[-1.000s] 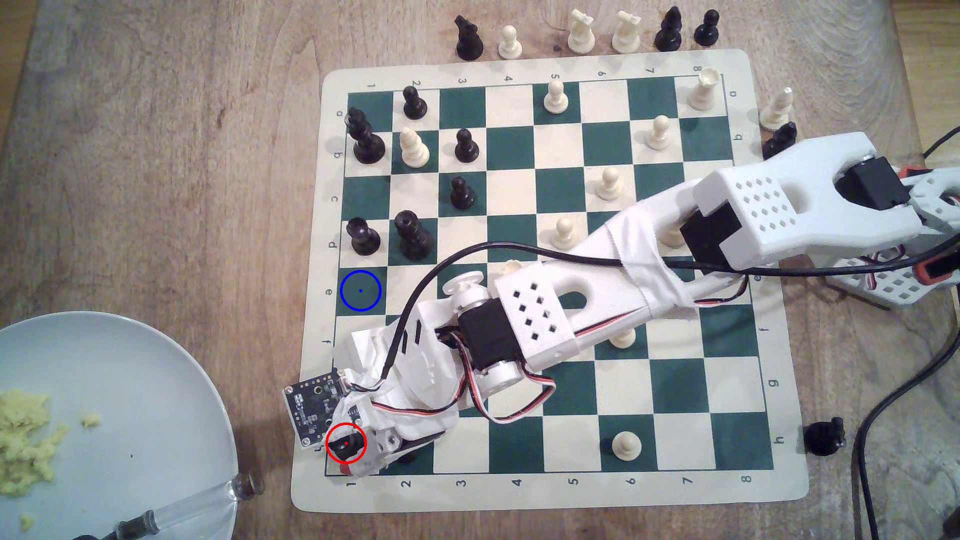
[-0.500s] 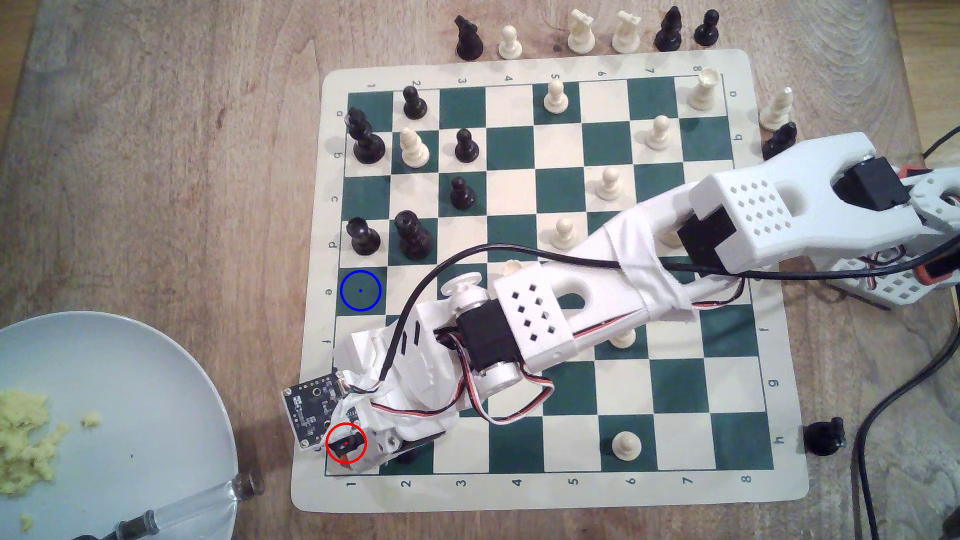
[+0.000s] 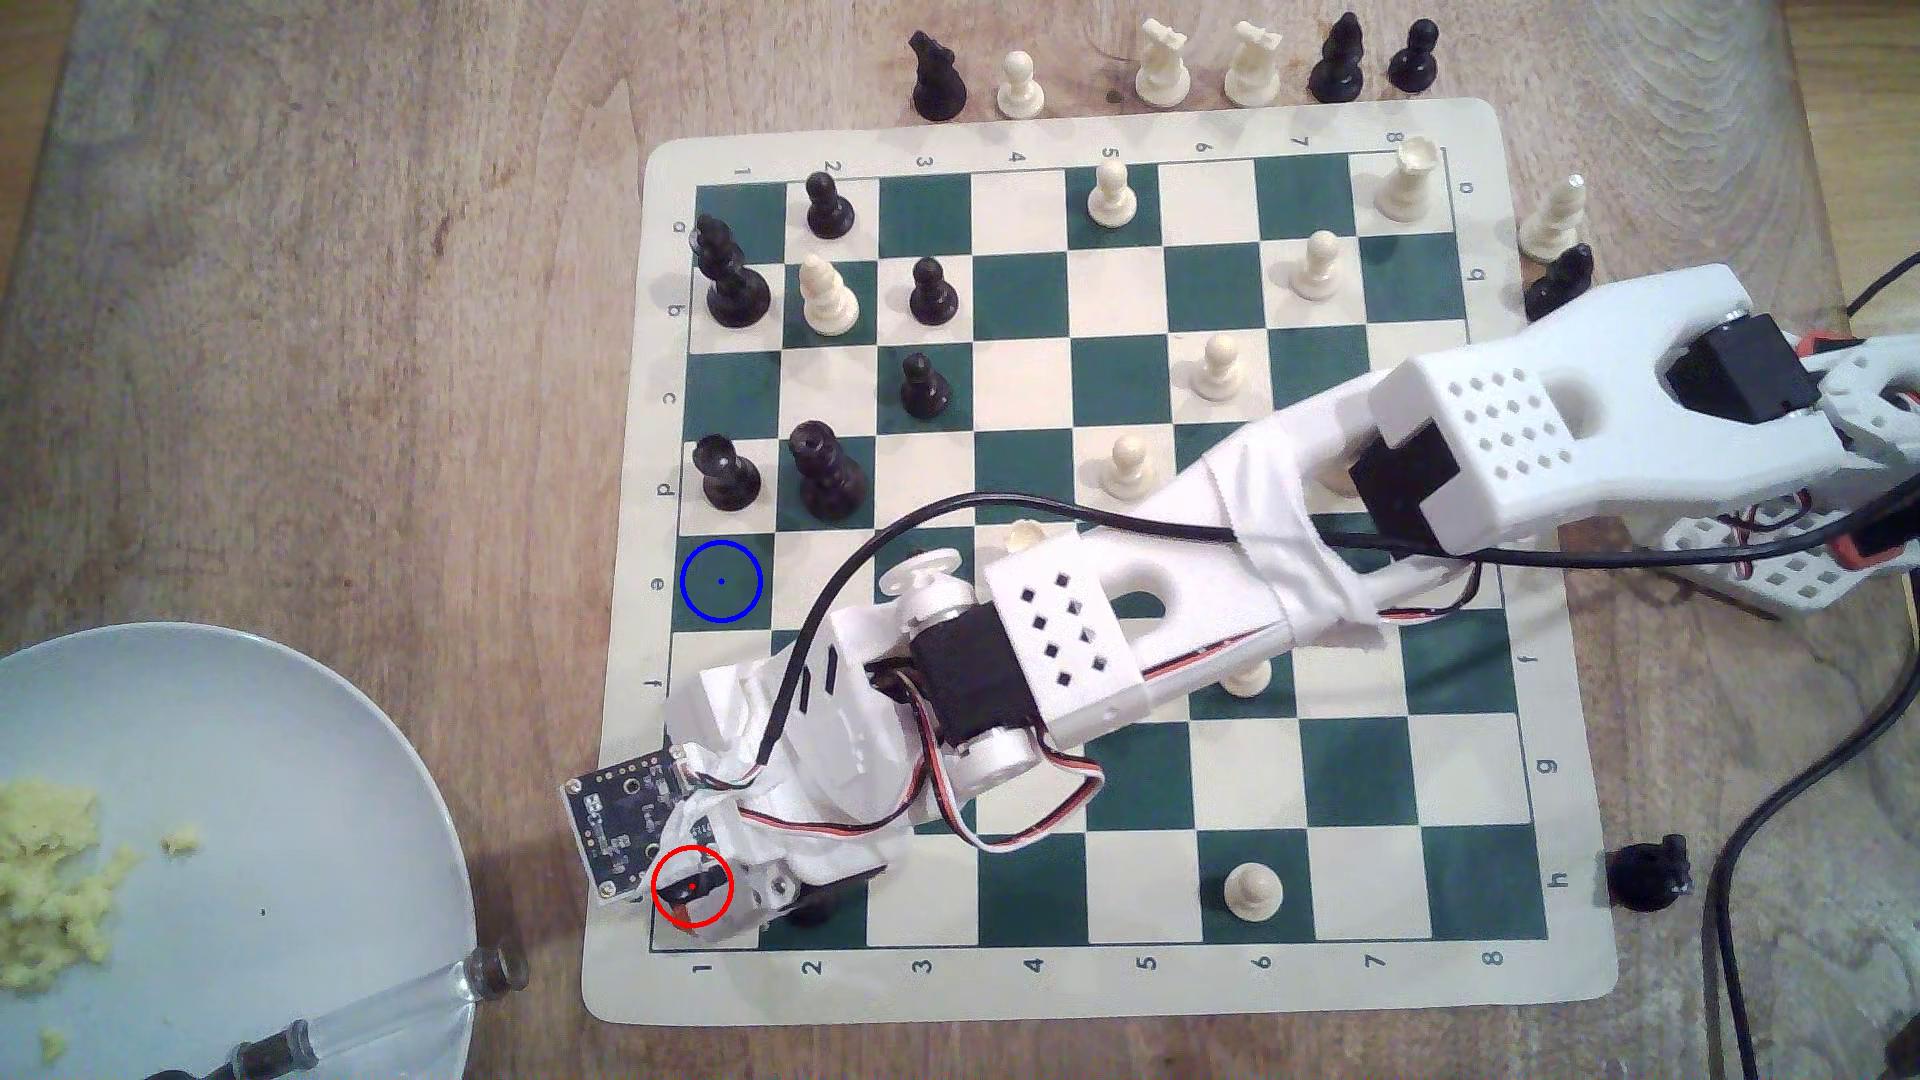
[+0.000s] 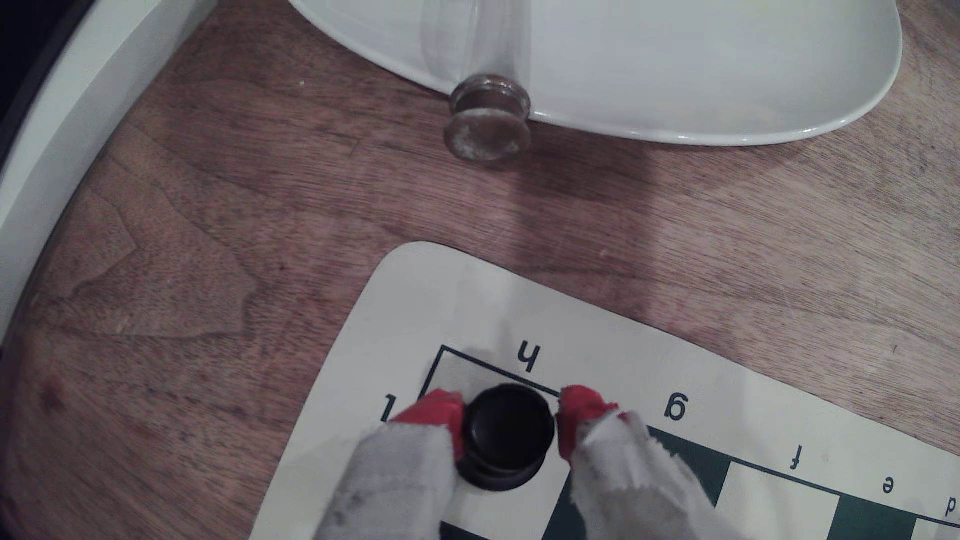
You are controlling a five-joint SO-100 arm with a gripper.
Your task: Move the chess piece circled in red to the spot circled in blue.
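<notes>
My claw [image 4: 510, 427] is down over the corner of the chess mat [image 4: 670, 363], its two red-tipped fingers [image 4: 436, 410] standing either side of the black rook [image 4: 506, 433]. Through the wrist view each red tip sits right against the rook's round cupped head, one on each flank. The tips look pressed to it, but the claw is still closing on the rook, and the contact on one side is only just visible. The rook stands upright on the cream corner square, by the printed "1" and "h", with its flared base showing on the mat.

In the exterior view the rook [image 3: 694, 888] lies inside the red ring at the near left corner of the board [image 3: 1091, 981], mostly hidden under my wrapped wrist and the small black circuit board [image 3: 621, 820] fixed beside it. My arm [image 3: 1049, 644] stretches low and long across the board from the exterior view's right, forearm angled down to that corner, with a black cable looping over it.

Further up the same column, three squares away, is the dark green square with the blue ring [image 3: 721, 582], bare and well apart from my claw. Just beyond it stand another black rook [image 3: 725, 475] and a taller black piece [image 3: 826, 473].

Off the mat, on the wooden table [image 3: 312, 363], a pale plate [image 3: 260, 748] with yellow crumbs sits at the exterior view's lower left.
</notes>
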